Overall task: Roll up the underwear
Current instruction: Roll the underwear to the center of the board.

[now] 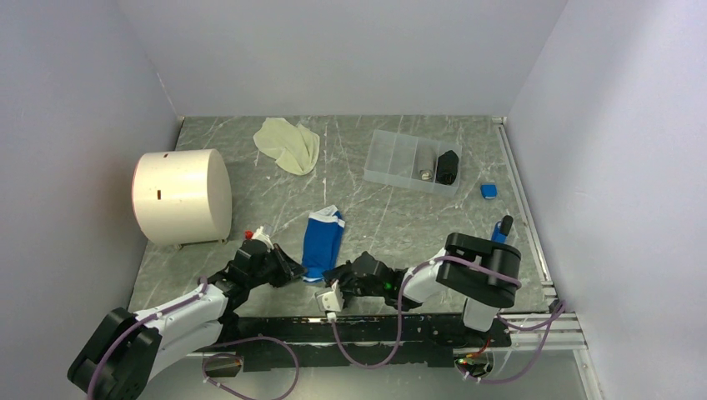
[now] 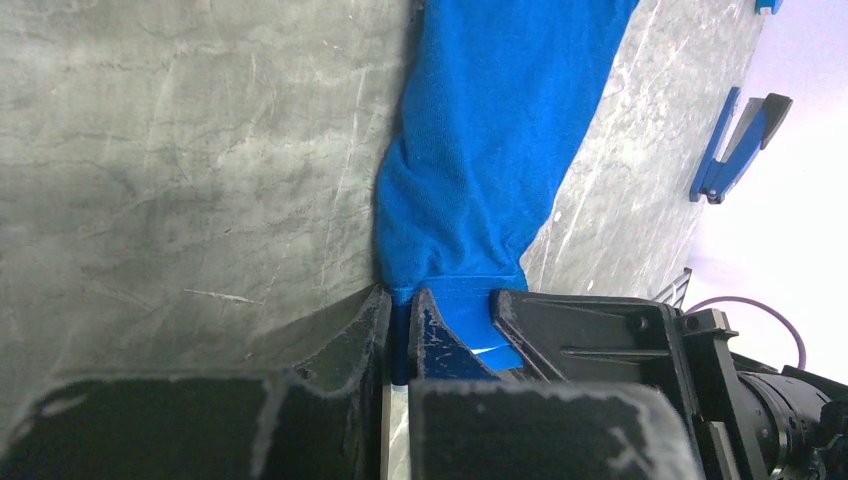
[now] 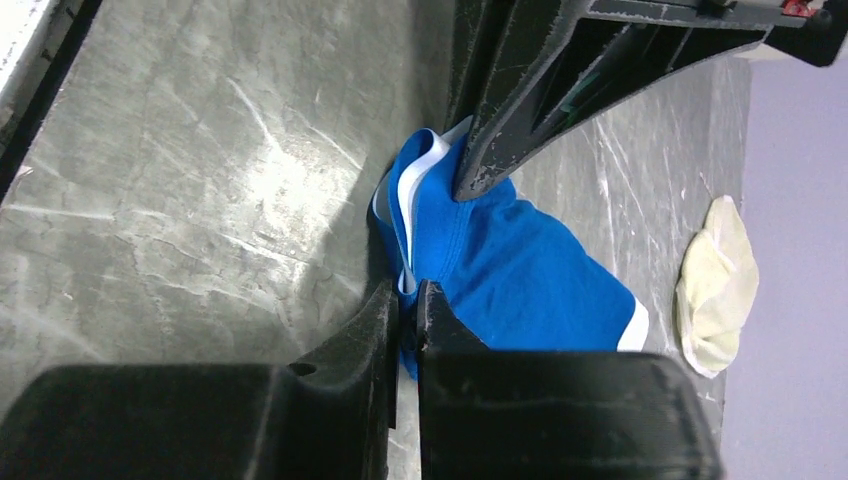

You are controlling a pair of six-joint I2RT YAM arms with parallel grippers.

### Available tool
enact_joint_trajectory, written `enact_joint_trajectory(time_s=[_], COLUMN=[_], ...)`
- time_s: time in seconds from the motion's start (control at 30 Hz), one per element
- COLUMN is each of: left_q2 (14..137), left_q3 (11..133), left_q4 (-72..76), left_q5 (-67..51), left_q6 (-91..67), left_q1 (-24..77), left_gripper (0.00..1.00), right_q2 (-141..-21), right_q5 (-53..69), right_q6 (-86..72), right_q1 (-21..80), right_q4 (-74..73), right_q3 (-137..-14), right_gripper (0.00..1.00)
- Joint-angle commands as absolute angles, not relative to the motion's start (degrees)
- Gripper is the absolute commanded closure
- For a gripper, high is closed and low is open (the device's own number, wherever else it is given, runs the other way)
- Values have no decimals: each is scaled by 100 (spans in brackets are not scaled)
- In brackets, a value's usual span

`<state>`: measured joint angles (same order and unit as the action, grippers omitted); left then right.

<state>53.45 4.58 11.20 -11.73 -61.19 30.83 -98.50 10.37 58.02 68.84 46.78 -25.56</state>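
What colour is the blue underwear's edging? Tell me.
White edging on the underwear, clearest in right wrist view.

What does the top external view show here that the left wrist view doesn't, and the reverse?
Only top external: the cream underwear, white drum and clear divided tray. Only left wrist: that the left gripper is shut on the near edge of the blue underwear. Both: the blue underwear lying on the marbled table.

It looked like a robotics lab cell: plain lilac walls (image 1: 333, 50) boxed in a marbled bench (image 1: 400, 225), with cabled robot arms (image 1: 179, 321) bolted to a rail (image 1: 275, 325).
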Motion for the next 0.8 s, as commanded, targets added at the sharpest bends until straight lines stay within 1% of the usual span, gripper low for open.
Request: enact_joint_trajectory(time_s=[0.0,0.03,0.07,0.13,0.17,0.2,0.27,0.33,0.4,0.5,0.63,0.77], left_q2=[5396,5338,5286,5115,4999,4861,4540,4202,3835,3491,3253,3244], left_q3=[336,330,330,332,353,382,488,605,728,920,1098,1204], left_q4=[287,266,219,102,26,-134,-500,-874,-1208,-1645,-1868,-1860], left_q5=[-863,-857,-849,-816,-791,-750,-614,-432,-272,-92,-9,-9], left_q6=[-6039,-6054,-6075,-6133,-6142,-6159,-6141,-6126,-6090,-5971,-5836,-5693], left_q1=[3088,3093,3094,3094,3092,3087,3091,3094,3093,3093,3087,3094], left_gripper=[94,91,86,68,59,52,41,31,23,18,15,14], right_q2=[-9938,-9938,-9928,-9802,-9686,-9592,-9484,-9498,-9536,-9667,-9914,-10214], right_q5=[938,929,950,1201,1493,1902,2868,3422,3639,4066,4271,4389], right_q6=[5480,5377,5257,4532,4255,3890,3293,2784,2279,1239,153,-1051], right_q1=[6888,6869,6843,6687,6573,6407,6090,5903,5763,5520,5342,5170], right_q4=[5429,5539,5627,5591,5264,4954,4291,4345,4639,4993,4929,4913], right_q3=[-2496,-2470,-2450,-2502,-2602,-2716,-2990,-3037,-2927,-2893,-3076,-3226], right_gripper=[97,100,100,100,100,100,100,100,100,100,100,99])
